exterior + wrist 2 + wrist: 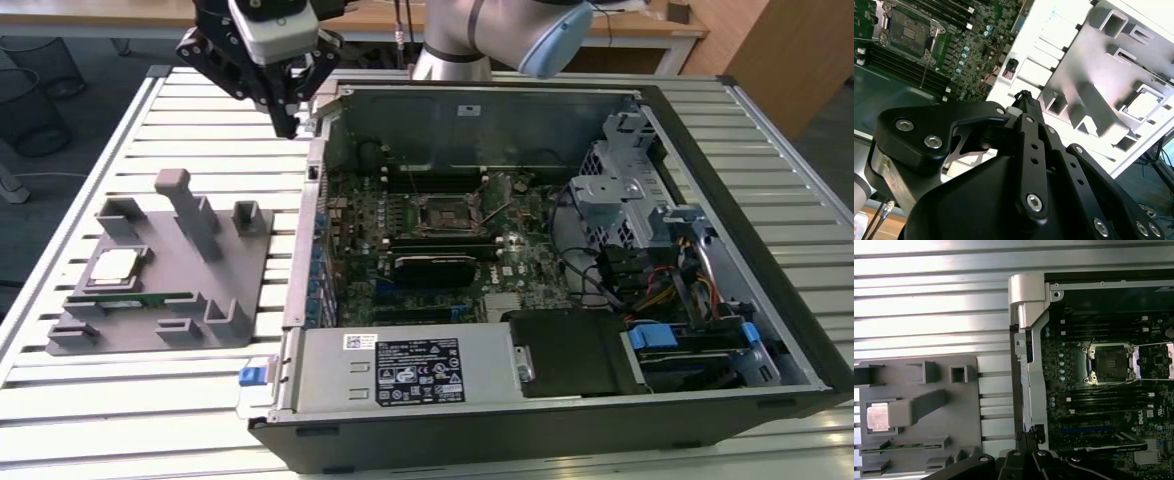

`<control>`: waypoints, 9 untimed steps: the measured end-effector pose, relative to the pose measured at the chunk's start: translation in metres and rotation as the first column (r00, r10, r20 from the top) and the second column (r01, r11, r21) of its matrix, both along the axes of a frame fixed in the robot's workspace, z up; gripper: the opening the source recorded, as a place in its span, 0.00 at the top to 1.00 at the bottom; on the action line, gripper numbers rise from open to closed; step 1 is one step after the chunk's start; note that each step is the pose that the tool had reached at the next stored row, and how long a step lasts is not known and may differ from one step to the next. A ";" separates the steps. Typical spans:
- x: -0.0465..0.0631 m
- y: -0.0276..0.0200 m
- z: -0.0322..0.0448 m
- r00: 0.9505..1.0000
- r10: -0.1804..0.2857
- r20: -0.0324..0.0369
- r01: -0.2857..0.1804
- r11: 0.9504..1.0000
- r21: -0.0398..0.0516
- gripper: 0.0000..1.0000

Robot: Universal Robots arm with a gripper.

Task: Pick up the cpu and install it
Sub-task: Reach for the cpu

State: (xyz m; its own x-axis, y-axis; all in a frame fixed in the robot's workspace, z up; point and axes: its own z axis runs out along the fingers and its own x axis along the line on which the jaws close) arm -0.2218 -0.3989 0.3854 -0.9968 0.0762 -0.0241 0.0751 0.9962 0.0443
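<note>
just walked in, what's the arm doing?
A cpu install, with the pick not yet made. The gripper hangs shut and empty by the case's side wall. The cpu lies in the gray fixture beside the case. The board's socket holds no chip.

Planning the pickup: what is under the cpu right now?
The cpu lies flat in a recess of the gray holder on the slatted table. The recess floor and the chip's underside are covered by the chip itself.
</note>
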 end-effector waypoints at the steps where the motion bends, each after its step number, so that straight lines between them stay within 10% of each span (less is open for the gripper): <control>1: -0.001 0.0000 -0.0001 1.000 0.000 0.000 0.000 1.000 0.000 0.89; 9: -0.006 0.0000 -0.0006 1.000 0.000 0.000 0.000 1.000 0.000 0.89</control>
State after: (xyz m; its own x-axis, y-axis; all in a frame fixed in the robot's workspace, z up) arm -0.2281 -0.3989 0.3848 -0.9968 0.0763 -0.0241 0.0752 0.9962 0.0443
